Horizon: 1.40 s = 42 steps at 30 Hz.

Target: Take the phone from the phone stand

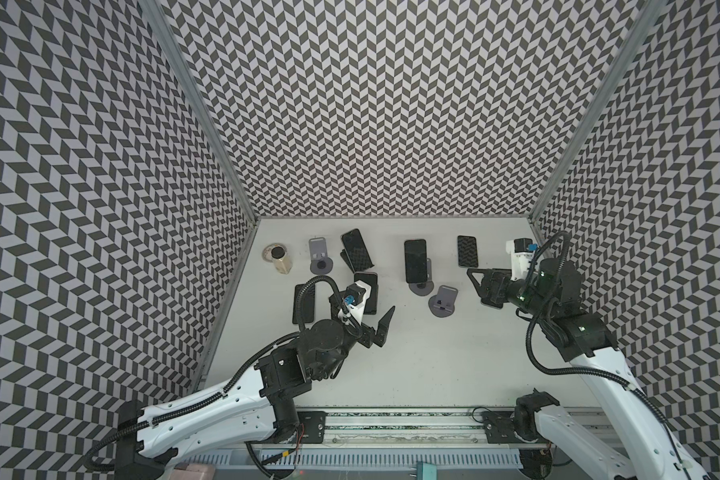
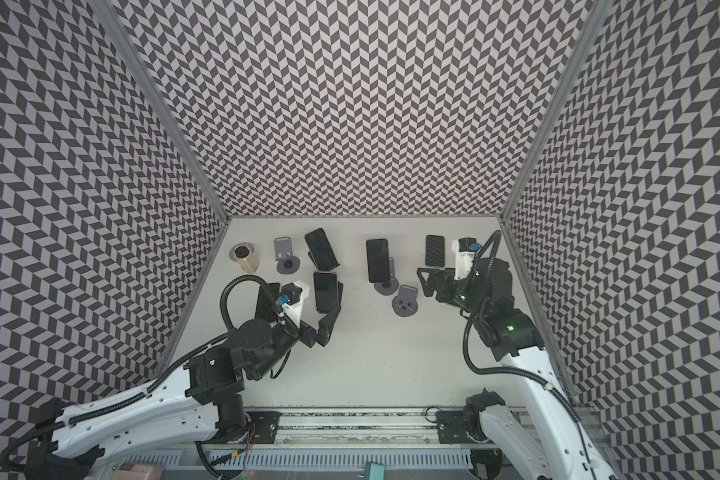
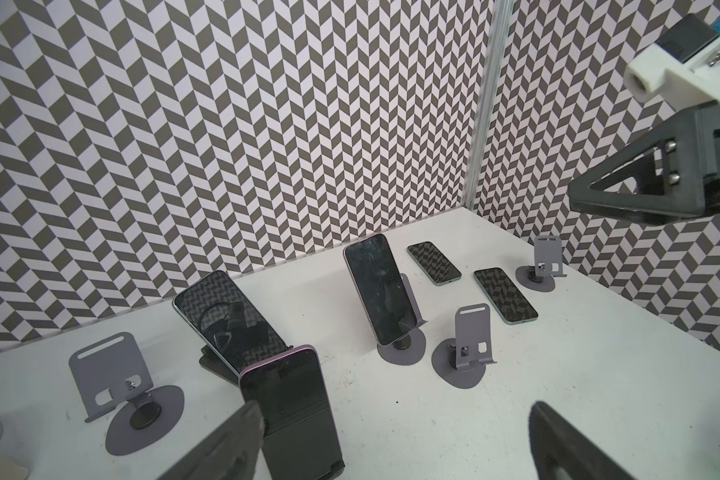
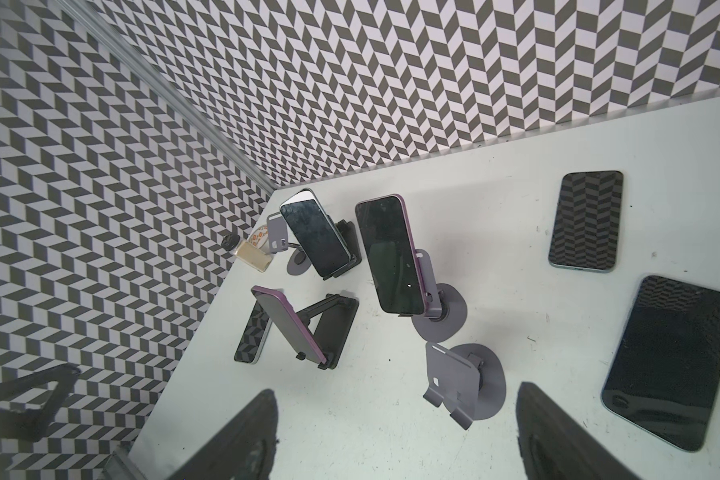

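Top views: white table (image 1: 412, 365) inside chevron-papered walls. Left gripper (image 1: 381, 326) sits near left, jaws wide apart and empty, aimed at the purple phone (image 1: 368, 291). That phone leans on a black stand (image 2: 340, 295) just beyond the fingertips, partly hidden by the wrist camera. Right gripper (image 1: 476, 286) hovers far right, pointing left; its spread is hard to read from above. Between the two grippers, a dark phone (image 1: 415, 259) is propped on a grey stand (image 1: 421, 288), with an empty grey stand (image 1: 443, 302) just near-right of it. Far left: a jar (image 1: 278, 259), a far-left empty stand (image 1: 320, 255) and a second propped phone (image 1: 355, 253). A flat phone (image 1: 467, 250) lies far right. Left wrist view: fingers (image 3: 225, 440) are spread toward both sides of the frame. The purple phone (image 3: 287, 399) stands with its lower half in the gap, hard against one finger; whether they touch, cannot tell. It sits on its stand, not lifted. Right wrist view: fingers (image 4: 242, 436) are well apart with an empty grey stand on the table between them, nothing held. The purple phone (image 4: 285, 326) shows side-on, tilted back on the black stand (image 4: 335, 328), left of the dark phone (image 4: 391, 253).
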Motion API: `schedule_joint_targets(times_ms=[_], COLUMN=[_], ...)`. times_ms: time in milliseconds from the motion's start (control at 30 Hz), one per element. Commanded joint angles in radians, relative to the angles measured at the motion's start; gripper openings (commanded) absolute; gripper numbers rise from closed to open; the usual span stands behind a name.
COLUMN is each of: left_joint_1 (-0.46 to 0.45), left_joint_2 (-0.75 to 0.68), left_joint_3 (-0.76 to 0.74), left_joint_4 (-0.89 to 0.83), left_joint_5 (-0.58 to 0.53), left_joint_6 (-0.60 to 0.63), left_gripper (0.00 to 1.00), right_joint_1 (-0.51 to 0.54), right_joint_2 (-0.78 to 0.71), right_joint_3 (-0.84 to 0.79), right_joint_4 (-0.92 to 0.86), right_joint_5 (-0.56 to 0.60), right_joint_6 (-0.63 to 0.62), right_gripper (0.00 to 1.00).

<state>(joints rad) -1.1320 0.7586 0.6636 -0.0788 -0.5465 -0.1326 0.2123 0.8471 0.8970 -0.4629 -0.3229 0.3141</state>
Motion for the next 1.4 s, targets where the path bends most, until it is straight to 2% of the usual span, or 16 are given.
schedule_joint_targets(times_ms=[0,267,667,1067,1367], left_joint_1=[0.005,0.014,0.054,0.116,0.205], left_joint_2=[-0.027,-0.085,-0.122,-0.066,-0.041], left_joint_3=[-0.015,-0.015,0.001,-0.009,-0.036], left_joint_4=[-0.057,-0.088,-0.138,-0.108,-0.072], left_joint_5=[-0.045,-0.106,-0.119,-0.051,0.056], left_joint_6=[-0.071,-0.108,-0.093,-0.091,-0.112], left_gripper=[0.99,0.96,1.0,1.0,1.0], right_joint_1=[0.019,0.061,0.121,0.138,0.144], right_joint_2=[-0.02,-0.023,-0.023,-0.013,-0.013], right_joint_3=[-0.004,0.006,-0.005,-0.019,-0.037], right_joint_4=[0.072,0.061,0.094,0.121,0.115], right_joint_5=[-0.033,-0.041,-0.038,-0.012,0.017], right_joint_6=[-0.012,-0.035,-0.051,-0.061,-0.08], right_gripper=[0.87,0.87,0.87,0.87,0.87])
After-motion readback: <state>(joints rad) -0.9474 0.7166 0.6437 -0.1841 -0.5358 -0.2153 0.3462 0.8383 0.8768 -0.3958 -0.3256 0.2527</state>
